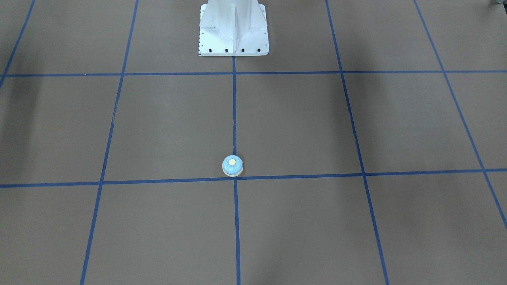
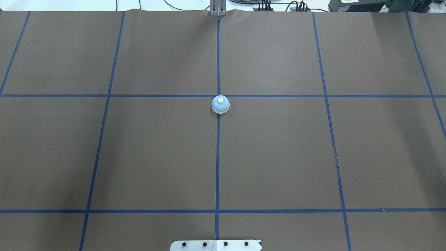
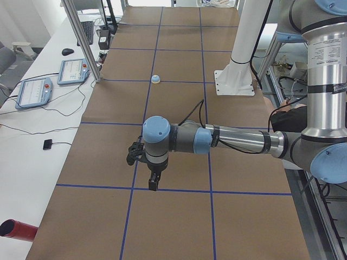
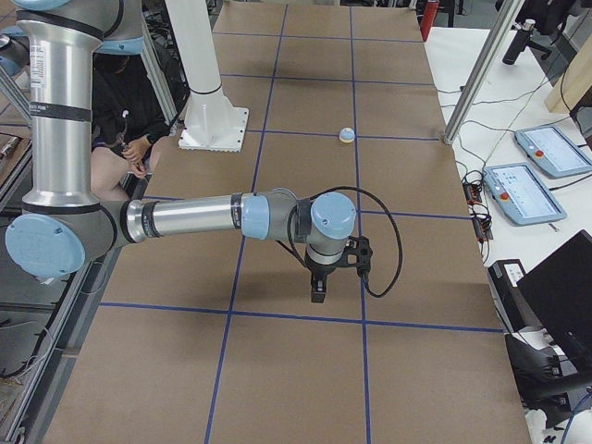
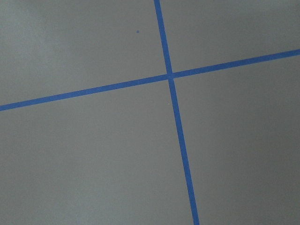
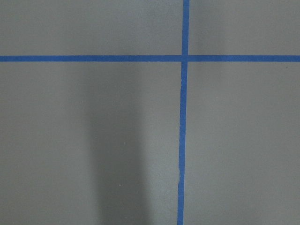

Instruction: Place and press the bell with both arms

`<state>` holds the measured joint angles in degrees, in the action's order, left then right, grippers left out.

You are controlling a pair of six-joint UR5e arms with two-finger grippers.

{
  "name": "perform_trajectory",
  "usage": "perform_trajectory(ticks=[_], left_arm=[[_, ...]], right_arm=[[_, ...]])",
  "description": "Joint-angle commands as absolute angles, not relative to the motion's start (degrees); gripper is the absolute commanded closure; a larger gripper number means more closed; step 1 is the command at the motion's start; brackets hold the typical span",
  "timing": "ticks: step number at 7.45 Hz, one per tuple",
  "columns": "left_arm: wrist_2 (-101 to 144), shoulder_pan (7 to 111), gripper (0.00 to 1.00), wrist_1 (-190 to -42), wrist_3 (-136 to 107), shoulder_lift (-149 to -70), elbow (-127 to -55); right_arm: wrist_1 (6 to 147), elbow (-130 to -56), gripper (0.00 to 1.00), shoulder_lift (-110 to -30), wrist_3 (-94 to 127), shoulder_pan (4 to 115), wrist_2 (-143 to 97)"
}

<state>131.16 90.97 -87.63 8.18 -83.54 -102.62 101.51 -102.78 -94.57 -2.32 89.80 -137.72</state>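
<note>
The bell [image 2: 220,104] is a light-blue dome with a cream base ring and a pale yellow button. It stands upright on the centre blue tape line, just on my side of a cross line, and also shows in the front-facing view [image 1: 232,165] and both side views [image 3: 155,79] [image 4: 347,135]. My left gripper [image 3: 154,181] hangs fingers-down above the mat near my left end of the table, far from the bell. My right gripper [image 4: 318,291] hangs the same way near my right end. Both show only in side views, so I cannot tell whether they are open. Both wrist views show only mat and tape.
The white pedestal base [image 1: 233,31] stands at my edge of the brown mat [image 2: 278,157]. Teach pendants [image 3: 35,89] [image 4: 523,190] and cables lie on the white bench beyond the far edge. A red cylinder [image 3: 16,230] lies off the mat. A person [image 4: 129,120] sits behind the robot.
</note>
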Motion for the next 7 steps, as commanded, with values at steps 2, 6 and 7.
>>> perform_trajectory(ticks=[2,6,7], left_arm=[[131.2,91.0,0.00,-87.6,8.3,-83.3,-102.6],[131.2,91.0,0.00,-87.6,8.3,-83.6,-102.6],[131.2,91.0,0.00,-87.5,8.3,-83.6,-102.6]], right_arm=[[101.5,-102.8,0.00,-94.6,-2.4,90.1,-137.7],[101.5,-102.9,0.00,-94.4,-2.4,90.5,-137.7],[101.5,-102.9,0.00,-94.4,-2.4,90.5,-137.7]])
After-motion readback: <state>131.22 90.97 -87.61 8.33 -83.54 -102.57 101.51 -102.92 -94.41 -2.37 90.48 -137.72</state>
